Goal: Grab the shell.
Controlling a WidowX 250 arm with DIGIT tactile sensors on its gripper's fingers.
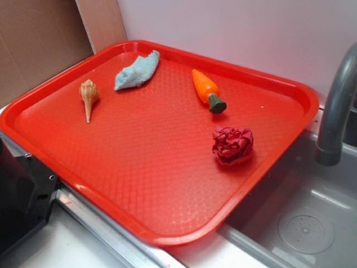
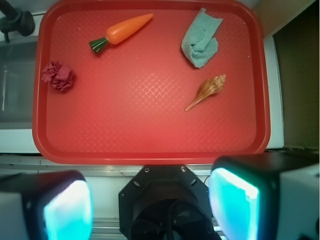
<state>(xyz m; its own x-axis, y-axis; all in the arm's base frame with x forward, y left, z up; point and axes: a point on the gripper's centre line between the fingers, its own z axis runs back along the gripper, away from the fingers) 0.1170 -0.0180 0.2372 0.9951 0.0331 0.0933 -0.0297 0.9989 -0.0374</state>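
tan ridged shell (image 1: 88,96) | red dimpled tray (image 1: 167,184) | orange carrot (image 1: 205,86) | teal cloth (image 1: 136,70)

on the tray (image 1: 167,184): shell (image 1: 88,96) left, cloth (image 1: 136,70) just behind-right of it, carrot (image 1: 207,90) further right, crumpled ball (image 1: 232,145) before the carrot. sink (image 1: 312,223) right of tray.

Toy kitchen counter: grey sink (image 1: 312,223), faucet (image 1: 337,106), red tray (image 1: 167,234) alongside.

Shell (image 1: 88,96) lies on red tray (image 1: 167,184), apparently untouched.
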